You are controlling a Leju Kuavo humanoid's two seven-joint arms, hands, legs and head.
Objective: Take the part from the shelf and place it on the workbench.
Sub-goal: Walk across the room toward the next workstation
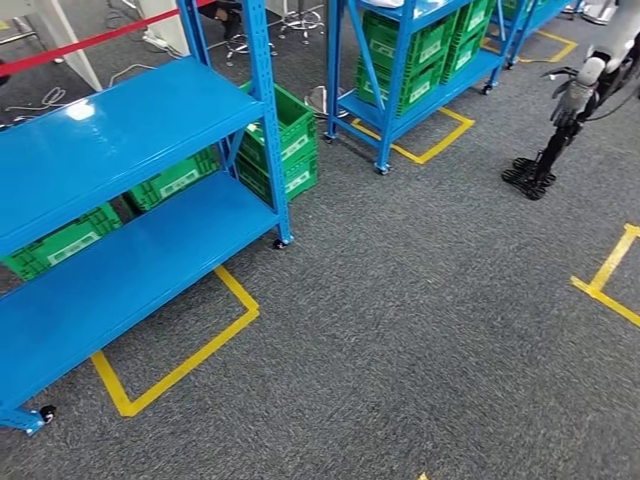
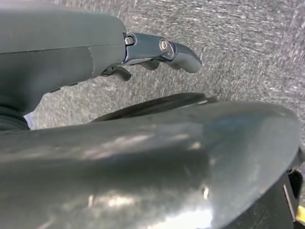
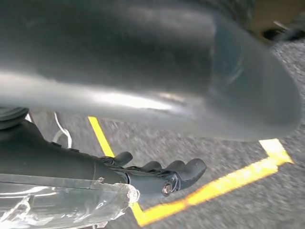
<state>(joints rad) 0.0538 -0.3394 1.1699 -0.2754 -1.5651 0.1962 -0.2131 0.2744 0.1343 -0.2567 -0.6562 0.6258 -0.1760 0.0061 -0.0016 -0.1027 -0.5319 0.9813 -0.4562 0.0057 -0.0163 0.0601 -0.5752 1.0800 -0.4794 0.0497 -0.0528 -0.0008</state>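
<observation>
With both arms hanging at my sides, my left hand (image 2: 158,52) points its dark fingers (image 2: 181,55) down over grey carpet, lightly curved, nothing in them; I judge it open. My right hand (image 3: 158,174) hangs the same way, dark fingers (image 3: 188,169) loosely extended and empty, over a yellow tape line (image 3: 216,186) on the floor.

Step in hand, as I judge it: approach to the shelf, before any reach. The part is not visible to me on either tier of the near blue steel shelf (image 1: 113,140); both decks read as bare, smooth, glossy painted sheet with a light glare. I cannot tell where the part sits. The workbench I cannot identify either.

To do this well: square up to the shelf, stop short of its yellow floor marking (image 1: 181,365), keep arms clear of the blue upright post (image 1: 268,120), and raise the head view until the part is found before lifting a hand.

Surroundings: green slotted plastic crates (image 1: 290,140) with white labels sit on the floor behind the shelf; a second blue shelf (image 1: 407,70) carries more. Carpet (image 1: 423,300) is coarse grey loop pile. Another robot's grey hand (image 1: 573,100) hangs further off to the right.
</observation>
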